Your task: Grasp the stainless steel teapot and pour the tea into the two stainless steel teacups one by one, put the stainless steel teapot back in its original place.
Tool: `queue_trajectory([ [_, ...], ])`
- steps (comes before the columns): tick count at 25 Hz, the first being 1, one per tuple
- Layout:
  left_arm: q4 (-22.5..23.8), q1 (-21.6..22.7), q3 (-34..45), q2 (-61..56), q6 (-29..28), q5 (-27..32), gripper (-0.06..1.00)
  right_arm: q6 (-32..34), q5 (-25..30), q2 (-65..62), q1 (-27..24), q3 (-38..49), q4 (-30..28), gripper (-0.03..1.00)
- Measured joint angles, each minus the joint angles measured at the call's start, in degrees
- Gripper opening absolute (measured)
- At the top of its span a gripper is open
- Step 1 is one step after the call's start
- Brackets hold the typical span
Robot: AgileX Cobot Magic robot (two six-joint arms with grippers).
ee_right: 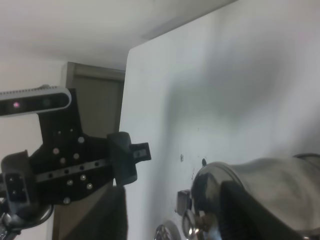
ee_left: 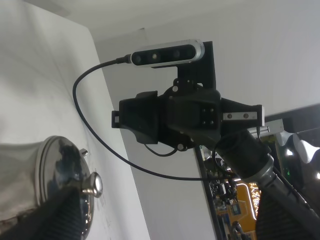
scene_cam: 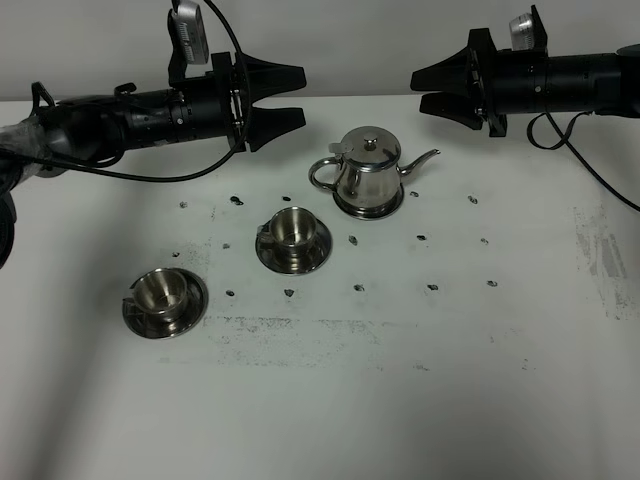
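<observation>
The stainless steel teapot [scene_cam: 368, 172] stands upright at the table's back middle with its lid on, spout to the right and handle to the left. One steel teacup [scene_cam: 294, 230] on its saucer sits just in front and left of it. The other teacup [scene_cam: 163, 292] sits on its saucer further front left. No tea shows. My left gripper [scene_cam: 300, 96] is open, in the air left of and above the pot. My right gripper [scene_cam: 416, 90] is open, in the air right of and above it. The left wrist view shows the pot's lid [ee_left: 62, 175]. The right wrist view shows the pot [ee_right: 255, 190] blurred.
The white table [scene_cam: 400, 400] has small dark specks and scuffs around the cups and a smudged patch at the right [scene_cam: 605, 265]. Each wrist view shows the opposite arm: the right arm [ee_left: 190, 115] and the left arm [ee_right: 75, 165]. Cables hang from both arms.
</observation>
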Motion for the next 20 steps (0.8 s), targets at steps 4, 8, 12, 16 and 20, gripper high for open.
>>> queue_trajectory([
  [4, 0.0, 0.0, 0.0, 0.0, 0.0, 0.0, 0.69, 0.0, -0.2, 0.0, 0.0, 0.0, 0.0, 0.41],
  [8, 0.0, 0.0, 0.0, 0.0, 0.0, 0.0, 0.69, 0.0, -0.3, 0.0, 0.0, 0.0, 0.0, 0.41],
  [12, 0.0, 0.0, 0.0, 0.0, 0.0, 0.0, 0.69, 0.0, -0.4, 0.0, 0.0, 0.0, 0.0, 0.41],
  [16, 0.0, 0.0, 0.0, 0.0, 0.0, 0.0, 0.69, 0.0, -0.4, 0.0, 0.0, 0.0, 0.0, 0.41],
  [20, 0.0, 0.0, 0.0, 0.0, 1.3, 0.0, 0.69, -0.6, -0.4, 0.0, 0.0, -0.5, -0.4, 0.41],
])
